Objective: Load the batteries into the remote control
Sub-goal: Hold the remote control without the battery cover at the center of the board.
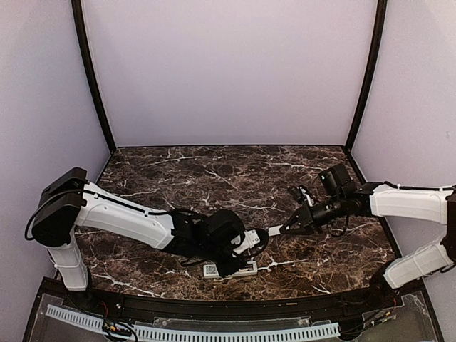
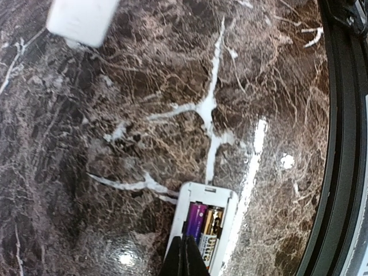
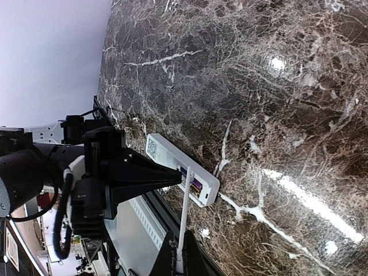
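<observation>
The white remote control lies back side up near the table's front edge, its battery bay uncovered. Two batteries lie side by side in the bay, one purple and one gold and black. My left gripper is shut with nothing between its fingers, its tips over the purple battery's near end. My right gripper is shut on a thin white battery cover, held edge-on just above and to the right of the remote.
The dark marble table ends in a raised black rim close beside the remote. A white perforated rail runs below that rim. Pale walls and black corner posts enclose the back and sides.
</observation>
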Robot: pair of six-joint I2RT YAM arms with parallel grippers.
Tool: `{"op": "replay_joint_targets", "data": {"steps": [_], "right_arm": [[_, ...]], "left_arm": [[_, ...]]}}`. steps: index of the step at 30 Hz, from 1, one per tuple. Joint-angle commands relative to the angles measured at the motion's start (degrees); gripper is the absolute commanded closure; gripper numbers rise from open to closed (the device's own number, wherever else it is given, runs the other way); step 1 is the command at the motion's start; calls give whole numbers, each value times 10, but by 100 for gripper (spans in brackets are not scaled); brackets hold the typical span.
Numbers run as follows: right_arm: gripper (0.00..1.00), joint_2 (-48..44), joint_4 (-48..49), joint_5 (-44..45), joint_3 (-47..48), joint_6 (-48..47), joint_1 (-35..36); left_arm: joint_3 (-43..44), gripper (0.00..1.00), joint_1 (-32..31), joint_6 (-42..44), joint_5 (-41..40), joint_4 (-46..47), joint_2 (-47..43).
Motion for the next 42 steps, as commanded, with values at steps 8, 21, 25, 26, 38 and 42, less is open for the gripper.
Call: {"op": "replay_joint_targets", "data": {"steps": [8, 21, 25, 26, 38, 42], "right_arm": [[100, 50, 53, -29, -22, -26, -22], [100, 45, 80, -25, -40, -8, -22], [100, 43, 84, -27, -45, -4, -22], [100, 44, 84, -28, -45, -4, -22], [100, 41, 78, -31, -45, -12, -22], [100, 30, 74, -30, -46, -12, -22]], "left_arm": [[23, 100, -1, 32, 51, -41, 19], [39, 100, -1, 57, 75, -58, 4], [26, 100, -1, 59, 69, -49, 17], [26, 100, -1, 60, 66, -48, 20], [16, 100, -1, 40, 58, -60, 54], [19, 100, -1, 41, 62, -77, 55]]}}
